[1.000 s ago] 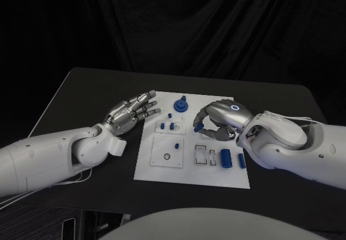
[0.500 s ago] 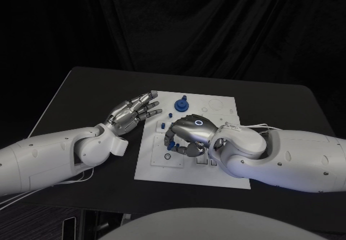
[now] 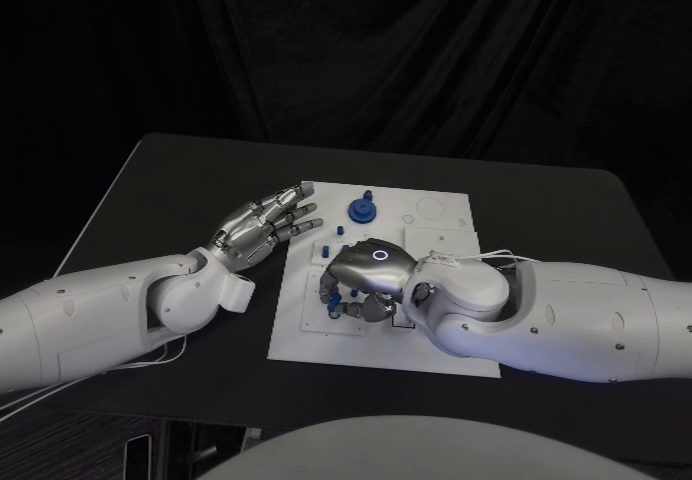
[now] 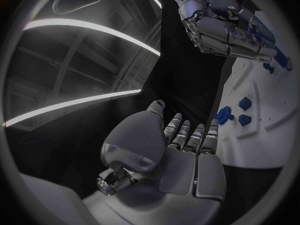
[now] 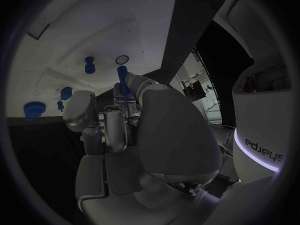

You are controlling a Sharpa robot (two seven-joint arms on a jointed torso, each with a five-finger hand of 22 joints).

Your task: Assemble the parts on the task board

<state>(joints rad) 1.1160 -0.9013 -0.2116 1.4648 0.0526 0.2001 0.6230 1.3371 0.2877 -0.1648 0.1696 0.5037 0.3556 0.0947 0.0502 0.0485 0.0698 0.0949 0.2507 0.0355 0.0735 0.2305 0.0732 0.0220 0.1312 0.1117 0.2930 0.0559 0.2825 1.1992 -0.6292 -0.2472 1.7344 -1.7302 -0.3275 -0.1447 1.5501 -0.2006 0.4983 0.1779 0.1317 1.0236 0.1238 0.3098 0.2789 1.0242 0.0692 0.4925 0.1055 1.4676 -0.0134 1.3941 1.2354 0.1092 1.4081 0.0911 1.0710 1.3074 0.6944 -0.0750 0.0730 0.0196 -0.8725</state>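
Black desk (image 3: 173, 180), white task board (image 3: 440, 215) mid-desk. Left hand (image 3: 264, 228) empty, fingers spread, beside board edge. Right hand (image 3: 364, 283) over board's left blocks, pinching blue peg (image 5: 123, 76). Blue knob (image 3: 362, 209) seated; assembly partway, pieces still loose.

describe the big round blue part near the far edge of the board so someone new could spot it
Start at the white task board in the middle of the black table. Look to its far edge, beyond the right hand: the round blue part stands there. It is the widest blue piece, disc-shaped with a small knob on top.
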